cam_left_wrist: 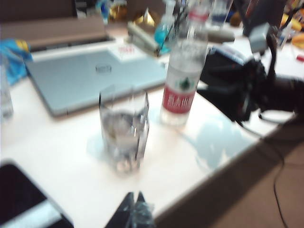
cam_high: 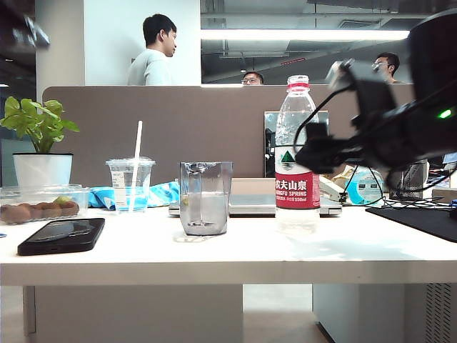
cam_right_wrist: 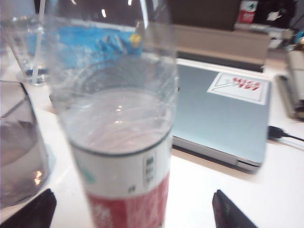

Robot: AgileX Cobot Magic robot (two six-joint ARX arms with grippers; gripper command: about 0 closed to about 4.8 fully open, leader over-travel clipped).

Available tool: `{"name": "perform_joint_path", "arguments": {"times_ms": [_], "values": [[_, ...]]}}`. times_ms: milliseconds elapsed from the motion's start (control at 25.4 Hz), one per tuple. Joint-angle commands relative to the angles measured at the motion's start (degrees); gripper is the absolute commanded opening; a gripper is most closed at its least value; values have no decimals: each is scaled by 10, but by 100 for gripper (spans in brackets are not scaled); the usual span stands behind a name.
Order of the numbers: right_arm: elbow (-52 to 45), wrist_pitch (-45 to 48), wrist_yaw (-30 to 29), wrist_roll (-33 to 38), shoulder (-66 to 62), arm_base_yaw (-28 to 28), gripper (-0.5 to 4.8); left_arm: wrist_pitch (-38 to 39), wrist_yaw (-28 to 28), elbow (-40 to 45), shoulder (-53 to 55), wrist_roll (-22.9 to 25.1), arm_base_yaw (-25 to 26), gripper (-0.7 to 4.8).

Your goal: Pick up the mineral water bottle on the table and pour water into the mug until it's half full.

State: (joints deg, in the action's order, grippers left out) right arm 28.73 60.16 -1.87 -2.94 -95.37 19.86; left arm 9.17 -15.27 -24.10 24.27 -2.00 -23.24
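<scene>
The mineral water bottle (cam_high: 296,153) stands upright on the white table (cam_high: 235,250), right of the mug (cam_high: 206,196), a clear faceted tumbler holding some water. My right gripper (cam_high: 308,154) is at the bottle's right side at label height. In the right wrist view the bottle (cam_right_wrist: 121,137) fills the middle and the gripper (cam_right_wrist: 133,210) is open, its dark fingertips (cam_right_wrist: 227,211) wide apart on either side and clear of the label. The mug (cam_right_wrist: 19,156) is close beside it. My left gripper (cam_left_wrist: 134,197) hangs shut over the table's front edge, short of the mug (cam_left_wrist: 124,128) and bottle (cam_left_wrist: 183,80).
A closed silver laptop (cam_high: 250,200) lies behind mug and bottle. A black phone (cam_high: 63,234) lies front left, with a lidded cup with straw (cam_high: 131,184), a food box (cam_high: 39,202) and a potted plant (cam_high: 41,146) behind it. A black mat (cam_high: 421,218) is at the right.
</scene>
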Motion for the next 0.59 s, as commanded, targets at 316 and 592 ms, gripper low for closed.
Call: {"name": "perform_joint_path", "arguments": {"times_ms": [316, 592], "values": [[-168, -18, 4, 19, 257, 1, -7, 129, 83, -52, -132, 28, -1, -4], [-208, -20, 4, 19, 342, 1, -5, 135, 172, -51, -143, 70, -1, -4]]}}
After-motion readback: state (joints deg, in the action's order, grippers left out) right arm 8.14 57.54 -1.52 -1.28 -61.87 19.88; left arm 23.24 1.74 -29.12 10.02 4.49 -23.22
